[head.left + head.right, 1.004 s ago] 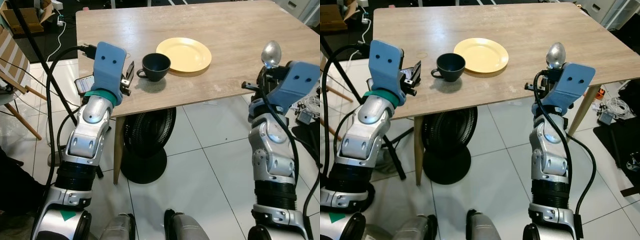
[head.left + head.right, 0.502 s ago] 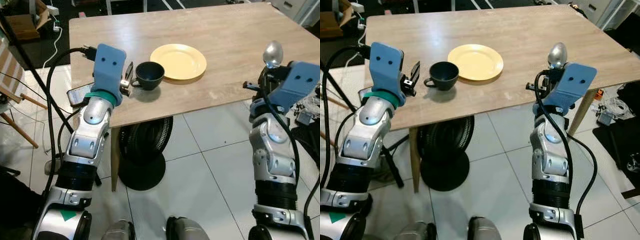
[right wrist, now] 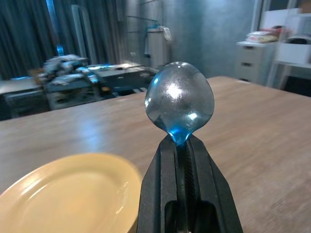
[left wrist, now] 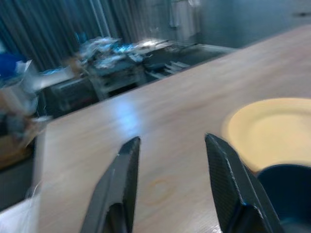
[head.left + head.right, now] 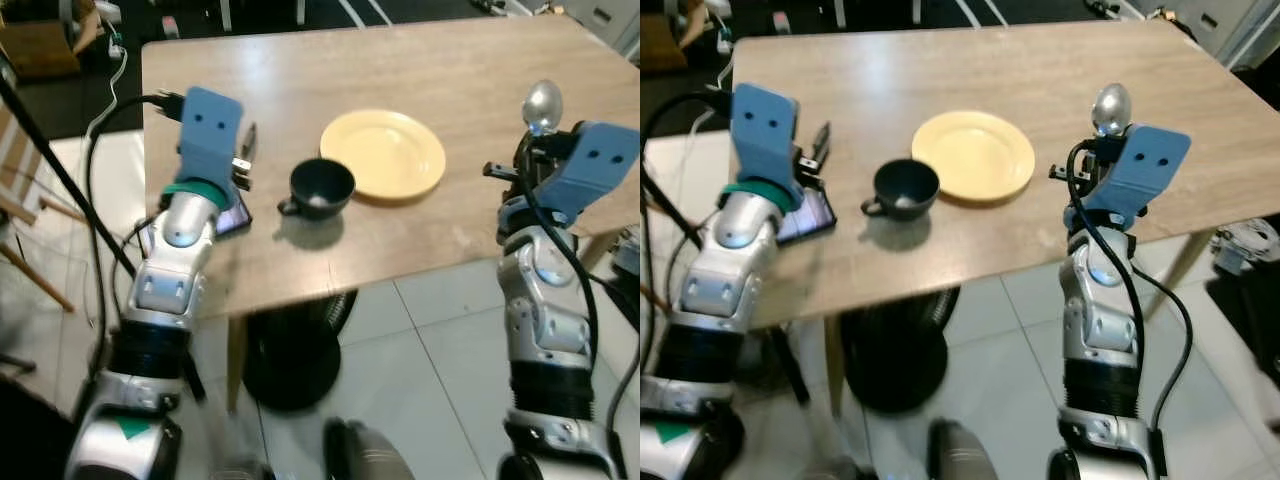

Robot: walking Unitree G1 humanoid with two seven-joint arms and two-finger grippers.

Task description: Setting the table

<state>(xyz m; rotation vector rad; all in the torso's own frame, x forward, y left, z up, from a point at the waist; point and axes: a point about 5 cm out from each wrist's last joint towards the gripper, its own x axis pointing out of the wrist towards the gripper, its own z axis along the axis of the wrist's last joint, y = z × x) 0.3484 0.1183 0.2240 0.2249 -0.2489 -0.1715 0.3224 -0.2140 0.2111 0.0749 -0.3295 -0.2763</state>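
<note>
A yellow plate (image 5: 383, 153) lies on the wooden table (image 5: 420, 60), with a dark cup (image 5: 321, 187) just to its left, handle to the left. My right gripper (image 3: 181, 141) is shut on the handle of a metal spoon (image 5: 543, 103), held upright above the table's right front edge. The spoon's bowl (image 3: 180, 99) stands above the fingers, right of the plate (image 3: 68, 194). My left gripper (image 5: 244, 152) is open over the table, left of the cup, with nothing between its fingers (image 4: 124, 184).
A dark phone (image 5: 805, 215) lies on the table near its front left edge, beside my left arm. A black fan (image 5: 290, 345) stands on the tiled floor under the table. Cables and a cardboard box (image 5: 30, 25) are off to the left.
The whole view has shifted as I moved closer to the table; my left gripper now hangs over the tabletop. The spoon stays held upright in the right gripper.
</note>
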